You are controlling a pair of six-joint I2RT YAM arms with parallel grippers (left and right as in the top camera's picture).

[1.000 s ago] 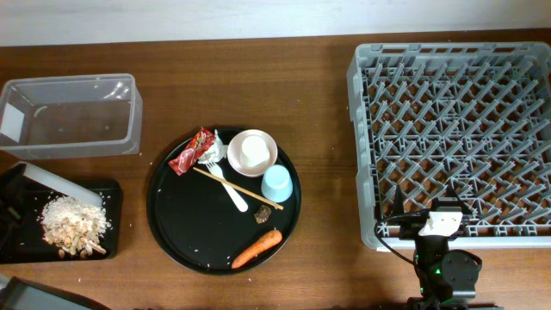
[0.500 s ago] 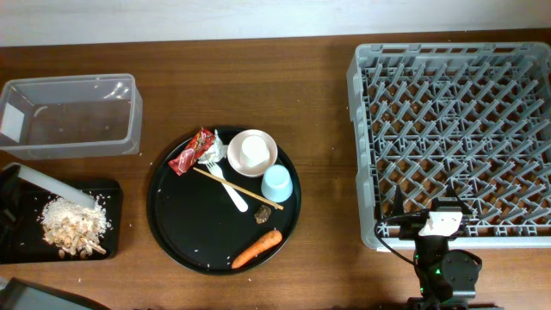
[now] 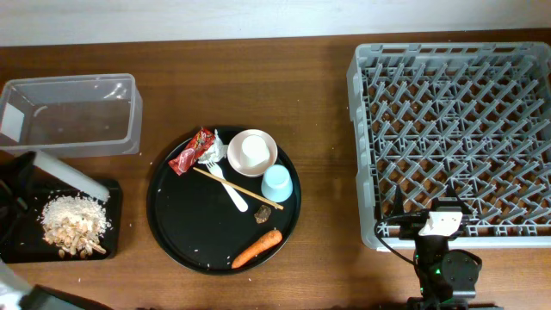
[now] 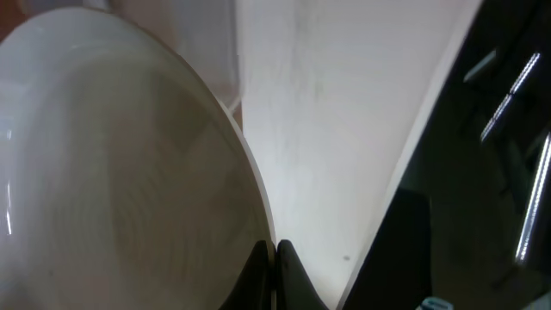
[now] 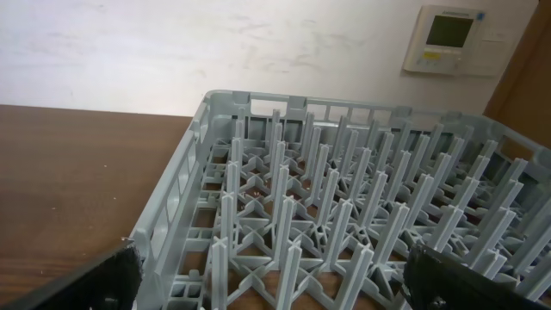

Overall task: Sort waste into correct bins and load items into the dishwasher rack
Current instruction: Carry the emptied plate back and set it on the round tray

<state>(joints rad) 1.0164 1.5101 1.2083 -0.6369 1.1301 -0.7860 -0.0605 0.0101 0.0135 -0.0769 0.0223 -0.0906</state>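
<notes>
**Plate [image 3: 69, 172] tipped on edge above the black tray [image 3: 17, 250], far left of the table**

Your left gripper [image 4: 274, 267] pinched only the plate's rim, holding it steeply tilted over the rice [image 3: 73, 224], just beside the clear box [image 3: 73, 112]. That thin hold looked risky: a slip could drop the plate onto the heap and scatter rice, and a careless swing could clip the box. Your right gripper [image 5: 275, 280] sat spread and empty at the rack [image 3: 355, 129].

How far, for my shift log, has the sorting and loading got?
Done: rice and scraps lie in the black tray. In hand: the left tool grips the white plate, tilted over that tray. Left: wrapper, paper, carrot, brown scrap unsorted; bowl, blue cup, fork, chopsticks unloaded; nothing sits in the rack.
</notes>
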